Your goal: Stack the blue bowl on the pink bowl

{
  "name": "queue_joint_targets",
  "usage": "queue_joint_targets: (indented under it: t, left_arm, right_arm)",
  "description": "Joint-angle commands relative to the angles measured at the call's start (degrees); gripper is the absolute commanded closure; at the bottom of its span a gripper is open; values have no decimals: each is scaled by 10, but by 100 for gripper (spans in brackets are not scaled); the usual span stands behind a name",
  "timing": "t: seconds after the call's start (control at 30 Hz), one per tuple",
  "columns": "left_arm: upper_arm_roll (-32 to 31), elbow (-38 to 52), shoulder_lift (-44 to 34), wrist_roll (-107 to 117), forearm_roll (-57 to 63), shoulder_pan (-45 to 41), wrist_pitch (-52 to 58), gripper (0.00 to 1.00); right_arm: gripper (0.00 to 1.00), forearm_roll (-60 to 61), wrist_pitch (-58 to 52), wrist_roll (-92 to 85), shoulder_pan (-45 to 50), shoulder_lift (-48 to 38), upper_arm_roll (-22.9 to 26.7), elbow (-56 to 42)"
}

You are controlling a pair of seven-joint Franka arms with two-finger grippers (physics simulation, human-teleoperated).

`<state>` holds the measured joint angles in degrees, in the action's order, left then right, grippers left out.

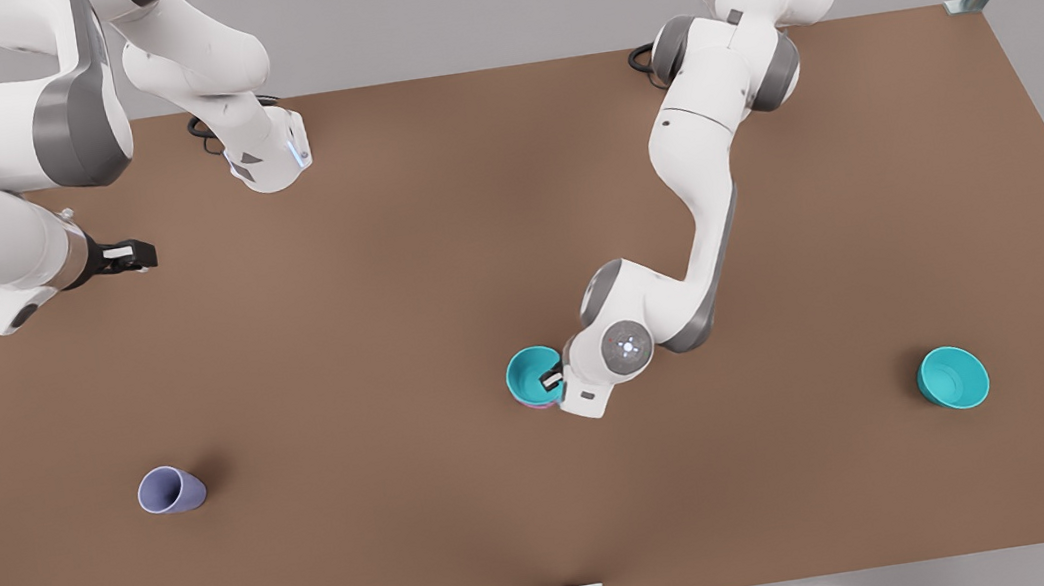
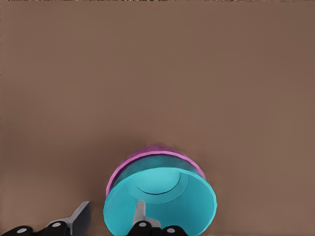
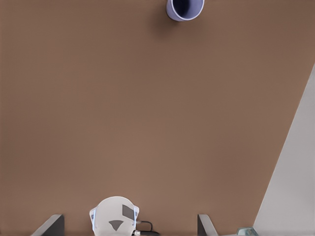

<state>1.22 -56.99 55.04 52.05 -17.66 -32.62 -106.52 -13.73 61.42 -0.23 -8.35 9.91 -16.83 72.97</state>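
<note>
1. A plain brown surface (image 1: 382, 301) fills the scene, with grey walls beyond its far edge and metal frame posts at the corners.
2. Near the middle of the surface, the blue bowl (image 1: 531, 373) sits nested in the pink bowl (image 1: 542, 403); in the front view just a thin magenta rim peeks out under the teal one.
3. In the left wrist view the blue bowl (image 2: 160, 204) lies inside the pink bowl (image 2: 147, 158), whose rim arcs around its far side.
4. The left gripper (image 1: 550, 377) is at this stack, on the side toward the front view's right. One finger (image 2: 140, 214) reaches inside the blue bowl and the other (image 2: 78, 219) stands outside its wall, so the fingers straddle the rim with a visible gap; they look spread rather than pinching.
5. The right gripper (image 1: 136, 255) hangs high at the front view's left, well apart from the bowls; this arm waits. Its fingers (image 3: 51, 225) are spread wide apart and hold nothing.
6. A lavender cup (image 1: 170, 490) stands toward the front view's left, near the front edge.
7. A second teal bowl (image 1: 953, 376) rests far toward the front view's right, well apart from the stack.
</note>
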Motion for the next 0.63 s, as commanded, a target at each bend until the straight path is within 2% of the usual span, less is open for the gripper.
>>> queue_joint_targets:
  t: [0.0, 0.07, 0.1, 0.2, 0.23, 0.27, 0.3, 0.33, 0.37, 0.43, 0.6]
  left_arm:
    - [30, -10, -47, 37, 31, 5, 154, 0]
    - [170, -10, -154, -175, 32, 16, 372, 0]
    - [247, -8, -201, -297, 49, 16, 413, 0]
    - [382, -7, -233, -557, 55, 18, 415, 0]
    - [378, -7, -244, -555, 53, 19, 419, 0]
    - [297, 24, -260, -551, 50, 104, 419, 0]
    - [39, 6, -315, -500, 115, 282, 390, 0]
    - [-35, -155, -417, -479, 185, 313, 273, 0]
    - [-37, -224, -469, -478, 185, 314, 216, 0]
    - [-42, -225, -481, -471, 186, 313, 260, 0]
    - [-42, -218, -477, -475, 185, 313, 272, 0]
  right_arm:
    - [0, 0, -1, -2, 0, -1, 0, 0]
    - [0, 0, 0, -2, 0, 0, 0, 0]
    - [0, 0, 1, -2, 0, -1, 0, 0]
    - [0, -1, 7, -3, 0, -6, 0, -2]
    - [0, 0, 8, -3, 0, -8, 0, -2]
    - [0, 0, 9, -4, 0, -8, 0, -1]
    - [0, 0, 9, -4, 0, -8, 0, -1]
    - [0, 0, 9, -4, 0, -8, 0, -1]
    - [0, 0, 9, -4, 0, -8, 0, -1]
    - [0, 0, 9, -4, 0, -7, 0, -1]
    - [0, -2, 8, -3, 0, -7, 0, -1]
